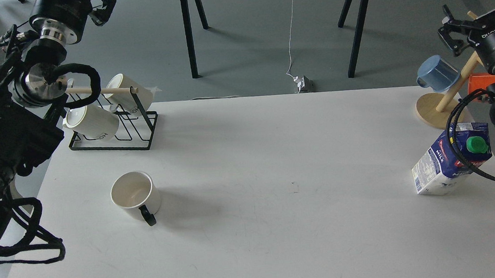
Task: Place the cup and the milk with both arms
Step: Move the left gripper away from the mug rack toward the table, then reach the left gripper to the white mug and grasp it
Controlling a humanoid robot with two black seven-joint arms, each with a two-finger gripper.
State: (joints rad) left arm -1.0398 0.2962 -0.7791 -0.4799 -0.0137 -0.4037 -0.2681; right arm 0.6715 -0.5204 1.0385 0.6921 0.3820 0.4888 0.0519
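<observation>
The cup (pixel 135 195) is a smooth white mug standing upright on the left part of the white table (pixel 276 163), its black handle (pixel 148 216) turned toward me. The milk (pixel 450 158), a blue-and-white carton with a green cap, stands near the table's right edge, and a black cable of my right arm crosses in front of it. My left gripper (pixel 102 10) is raised far behind and above the cup, dark and holding nothing. My right gripper (pixel 450 31) hangs high beyond the milk, fingers apart and empty.
A black wire rack (pixel 113 143) at the back left carries two white mugs (pixel 91 121). At the back right a wooden mug tree (pixel 437 110) holds a blue cup (pixel 437 73) and an orange cup (pixel 484 83). Black table legs stand on the floor beyond.
</observation>
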